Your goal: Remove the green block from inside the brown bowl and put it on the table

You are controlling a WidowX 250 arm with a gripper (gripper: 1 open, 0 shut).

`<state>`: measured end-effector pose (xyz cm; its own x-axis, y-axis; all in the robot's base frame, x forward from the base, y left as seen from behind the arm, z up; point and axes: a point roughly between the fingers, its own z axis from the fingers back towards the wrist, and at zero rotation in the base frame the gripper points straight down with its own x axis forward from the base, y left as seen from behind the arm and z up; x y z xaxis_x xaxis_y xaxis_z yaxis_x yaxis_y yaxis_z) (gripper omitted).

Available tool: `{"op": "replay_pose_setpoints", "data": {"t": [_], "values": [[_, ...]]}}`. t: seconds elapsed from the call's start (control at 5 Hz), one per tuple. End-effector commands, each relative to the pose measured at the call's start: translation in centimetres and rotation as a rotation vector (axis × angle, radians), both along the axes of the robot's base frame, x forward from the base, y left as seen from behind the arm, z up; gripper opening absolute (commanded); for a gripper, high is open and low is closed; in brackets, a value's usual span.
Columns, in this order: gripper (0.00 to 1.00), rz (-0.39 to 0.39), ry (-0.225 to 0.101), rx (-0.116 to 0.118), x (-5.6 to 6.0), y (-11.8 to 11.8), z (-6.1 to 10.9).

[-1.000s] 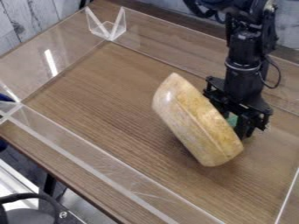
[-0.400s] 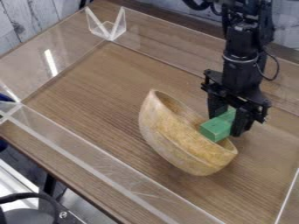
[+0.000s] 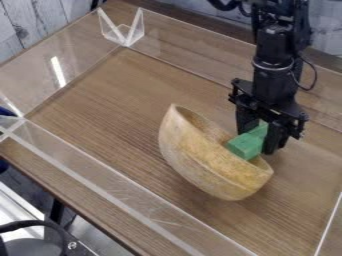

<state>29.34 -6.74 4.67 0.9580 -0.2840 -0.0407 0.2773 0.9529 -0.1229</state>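
Green block (image 3: pixel 246 146) at the claw (image 3: pixel 266 133), over the tilted bowl.

The claw is pressed together on the green block, which lies between its fingertips, at the opening of the light-tan wooden bowl (image 3: pixel 209 157). Bowl leans on its side upon the brown wood-grain tabletop (image 3: pixel 114 112), its opening turned to the claw.

you see the brown table (image 3: pixel 100 110); on it, the tilted bowl (image 3: pixel 207 155) rests, and near the bowl is bare wood.

One raised camera looks obliquely down across the tabletop (image 3: pixel 104 108) from some distance
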Motion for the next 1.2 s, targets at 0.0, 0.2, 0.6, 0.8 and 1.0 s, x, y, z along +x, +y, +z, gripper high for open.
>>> {"op": "replay_pose_setpoints", "data": {"t": [0.0, 0.2, 0.6, 0.8, 1.0], "values": [[0.0, 0.007, -0.074, -0.013, 0.7, 0.2, 2.2], [0.0, 0.009, -0.075, -0.014, 0.7, 0.3, 2.3], [0.0, 0.012, -0.079, -0.015, 0.7, 0.5, 2.6], [0.0, 0.015, -0.086, -0.017, 0.6, 0.7, 3.4], [0.0, 0.031, -0.113, -0.012, 0.7, 1.4, 4.8]]}}
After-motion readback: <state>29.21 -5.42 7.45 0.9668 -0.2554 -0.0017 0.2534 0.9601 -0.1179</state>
